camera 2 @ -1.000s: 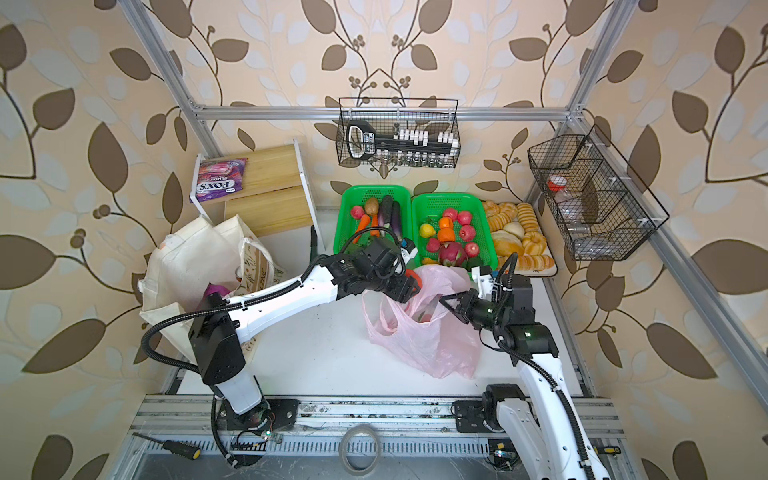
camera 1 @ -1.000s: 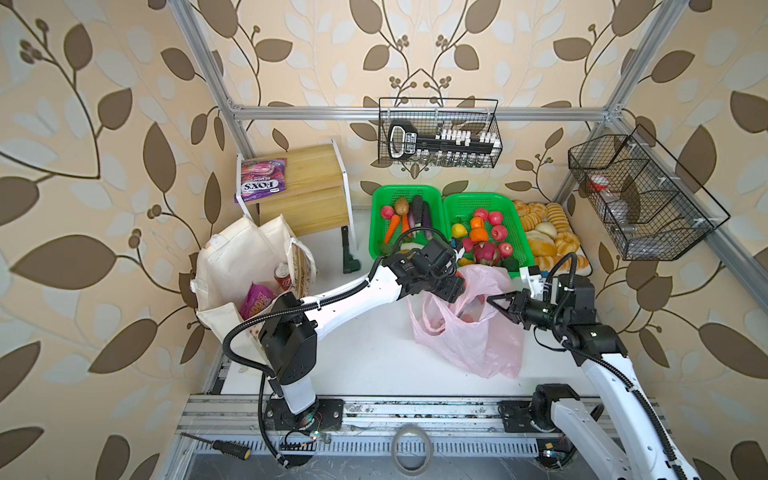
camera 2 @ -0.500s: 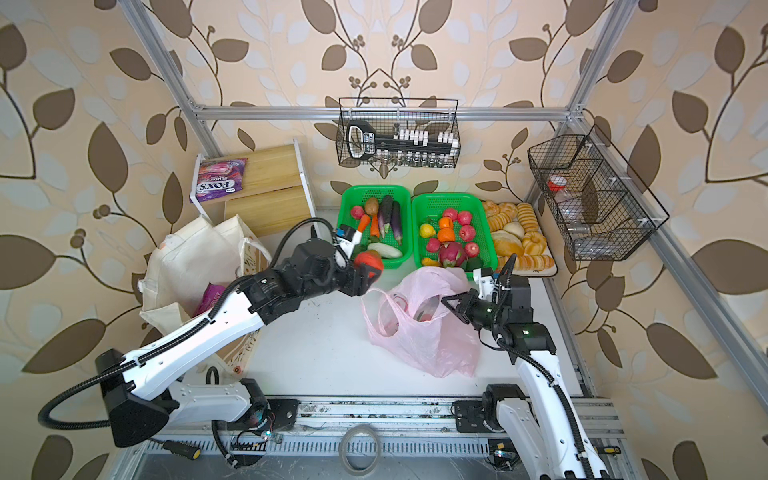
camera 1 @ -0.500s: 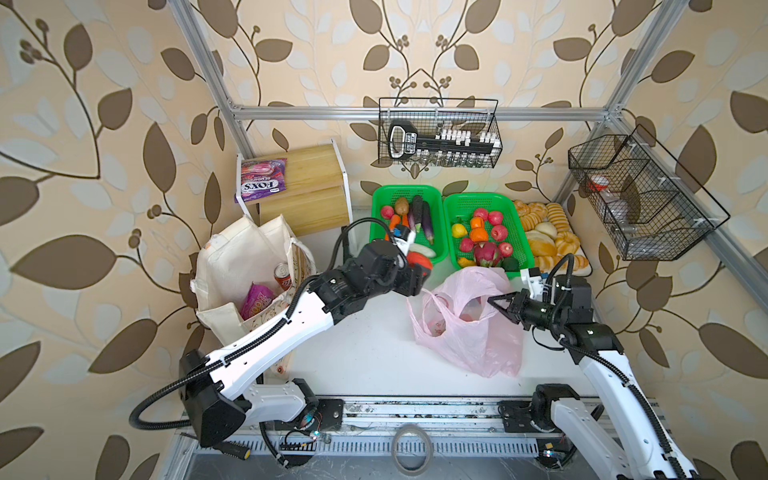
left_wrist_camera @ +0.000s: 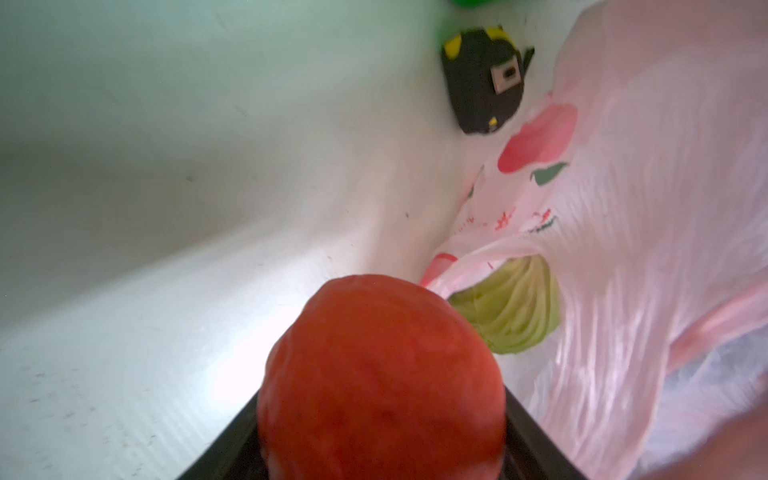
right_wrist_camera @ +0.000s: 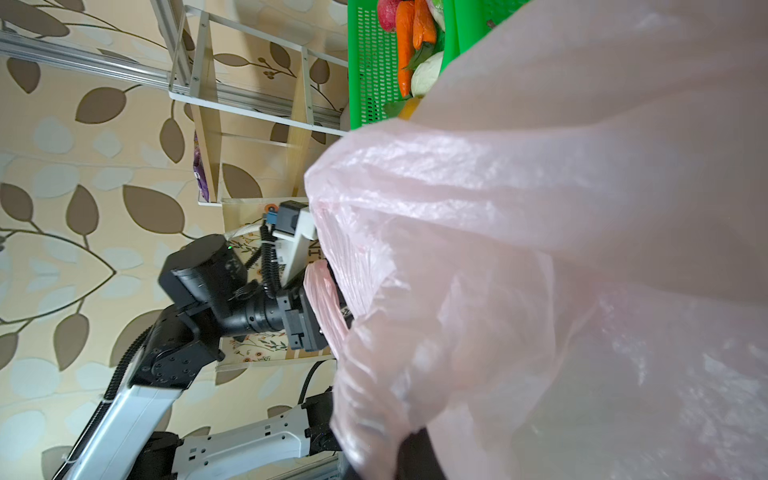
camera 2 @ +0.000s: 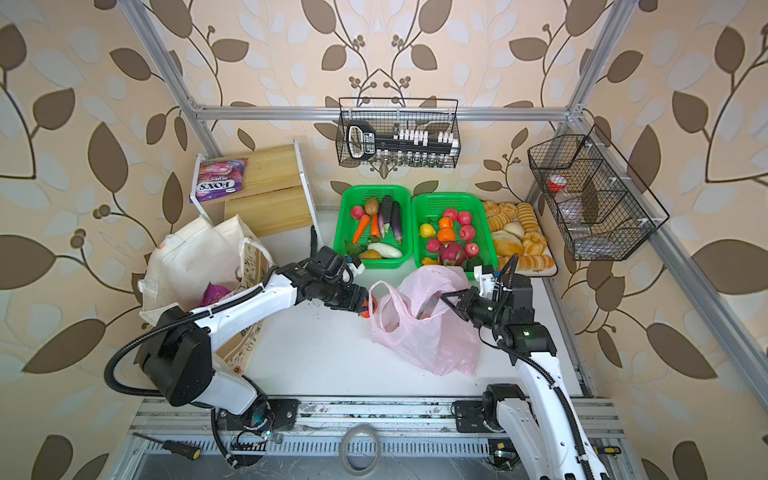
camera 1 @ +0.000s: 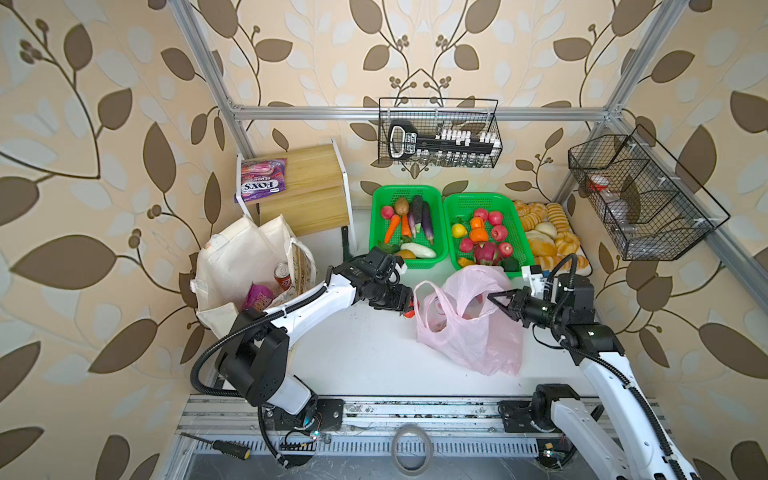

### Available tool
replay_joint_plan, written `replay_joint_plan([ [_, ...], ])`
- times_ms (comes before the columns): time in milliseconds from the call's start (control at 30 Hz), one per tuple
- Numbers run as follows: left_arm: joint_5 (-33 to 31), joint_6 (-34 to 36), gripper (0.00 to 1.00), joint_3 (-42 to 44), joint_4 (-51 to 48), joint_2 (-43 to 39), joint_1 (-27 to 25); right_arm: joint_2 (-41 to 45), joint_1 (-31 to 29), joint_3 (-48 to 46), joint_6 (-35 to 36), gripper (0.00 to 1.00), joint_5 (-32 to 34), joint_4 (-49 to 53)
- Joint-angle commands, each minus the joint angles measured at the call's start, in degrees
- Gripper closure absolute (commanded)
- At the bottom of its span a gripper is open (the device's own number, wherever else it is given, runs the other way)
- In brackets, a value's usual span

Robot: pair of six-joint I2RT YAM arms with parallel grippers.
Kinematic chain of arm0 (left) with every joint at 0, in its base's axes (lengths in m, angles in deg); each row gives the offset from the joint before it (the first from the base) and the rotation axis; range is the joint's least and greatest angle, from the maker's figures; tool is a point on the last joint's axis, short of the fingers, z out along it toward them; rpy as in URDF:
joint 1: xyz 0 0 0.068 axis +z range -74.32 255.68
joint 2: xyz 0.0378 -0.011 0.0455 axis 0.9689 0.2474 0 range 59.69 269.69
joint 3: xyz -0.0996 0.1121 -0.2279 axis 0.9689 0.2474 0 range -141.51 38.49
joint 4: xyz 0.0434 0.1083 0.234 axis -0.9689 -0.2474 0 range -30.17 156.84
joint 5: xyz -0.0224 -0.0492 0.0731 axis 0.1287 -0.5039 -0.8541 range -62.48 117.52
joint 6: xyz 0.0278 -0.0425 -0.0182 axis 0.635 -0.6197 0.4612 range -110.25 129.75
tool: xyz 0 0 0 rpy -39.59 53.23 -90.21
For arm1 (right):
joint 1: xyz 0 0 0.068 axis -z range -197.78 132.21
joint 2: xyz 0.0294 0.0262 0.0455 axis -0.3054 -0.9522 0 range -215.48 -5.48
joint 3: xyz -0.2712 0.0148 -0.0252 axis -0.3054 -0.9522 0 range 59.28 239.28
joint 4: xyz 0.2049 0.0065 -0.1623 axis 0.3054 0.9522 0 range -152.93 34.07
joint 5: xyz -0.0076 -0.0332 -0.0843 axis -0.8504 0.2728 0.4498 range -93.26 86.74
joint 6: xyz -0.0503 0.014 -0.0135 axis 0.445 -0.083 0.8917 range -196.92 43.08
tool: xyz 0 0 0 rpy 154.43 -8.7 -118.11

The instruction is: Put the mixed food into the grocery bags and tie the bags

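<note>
Bag [camera 1: 469,340] looks thin, slippery, floppy: right pincer [camera 1: 496,300] clamped on rim, mouth open. Left pincer [camera 1: 405,305] grips red vegetable [left_wrist_camera: 382,374] round middle; smooth, likely firm, light.

The left arm [camera 1: 316,305] reaches forward and inward, with the left end effector [camera 1: 409,306] gripping a red vegetable [left_wrist_camera: 382,374]. The right arm [camera 1: 602,374] is bent at the elbow, and the right end effector [camera 1: 494,298] points inward, pinching the bag [camera 1: 469,345] rim.
</note>
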Motion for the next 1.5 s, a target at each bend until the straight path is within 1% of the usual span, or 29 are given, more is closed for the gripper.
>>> replay_joint_plan([
  [0,13.0,4.0,0.52,-2.0,1.1,-0.2,-2.0,0.4,0.3,-1.6,-2.6,1.00,-2.4,-3.8],
  [100,17.9,3.7,0.51,-3.5,3.8,-0.3,-3.6,0.1,0.4,-1.8,-2.5,1.00,-2.6,-3.9],
  [233,23.4,-2.9,0.51,-3.0,13.7,-1.3,-3.9,0.2,0.4,-2.5,-2.2,1.00,-2.7,-3.8],
  [333,24.3,-8.2,0.50,-2.4,21.3,-1.4,-4.0,0.4,0.5,-3.4,-2.0,1.00,-3.0,-3.9],
  [467,23.3,-14.2,0.49,-1.8,29.5,-0.8,-3.9,1.5,0.5,-4.0,-0.9,1.00,-5.0,-5.0],
  [567,22.0,-19.2,0.48,-0.7,37.4,-1.2,-3.9,1.8,0.5,-4.1,1.8,1.00,-6.6,-3.4],
  [633,20.9,-22.4,0.48,0.1,42.2,-1.0,-3.9,1.9,0.5,-4.1,3.6,1.00,-6.5,-1.8],
  [667,20.0,-23.9,0.48,0.6,43.8,-0.9,-3.9,1.9,0.5,-4.2,4.1,1.00,-6.6,-1.5],
  [833,12.6,-35.2,0.49,7.5,60.4,-1.5,-3.9,2.8,0.5,-4.0,5.5,1.00,-7.1,-1.4],
  [967,8.7,-40.9,0.50,10.8,68.7,-2.1,-3.9,3.7,0.5,-3.5,7.8,0.92,-4.6,0.9],
  [1000,8.1,-41.7,0.50,11.3,69.8,-2.2,-4.0,3.8,0.5,-3.2,8.4,0.87,-3.3,1.9],
  [1067,7.8,-42.2,0.51,11.6,70.6,-2.6,-3.9,4.1,0.5,-1.1,10.2,0.74,0.1,4.8],
  [1133,7.6,-41.7,0.52,11.6,70.2,-3.6,-3.9,4.2,0.5,2.8,13.1,0.58,5.0,9.5],
  [1167,7.5,-40.9,0.52,11.4,69.5,-4.3,-4.0,4.1,0.5,4.8,14.2,0.52,7.4,11.7],
  [1200,7.4,-39.6,0.52,10.9,67.7,-4.5,-3.9,4.2,0.5,7.3,15.2,0.49,10.3,14.4],
  [1267,7.2,-36.3,0.52,9.5,62.5,-7.2,-3.9,4.3,0.4,11.9,15.9,0.46,14.9,18.4],
  [1367,6.5,-32.6,0.52,8.9,57.5,-8.7,-4.0,5.2,-0.5,16.6,14.1,0.44,16.8,19.2],
  [1400,5.9,-31.9,0.52,9.0,56.5,-9.1,-3.9,5.4,-1.5,17.3,12.7,0.44,16.9,18.5],
  [1467,4.9,-30.6,0.53,9.2,54.9,-10.1,-3.9,5.4,-5.1,17.9,10.1,0.51,17.1,17.0],
])
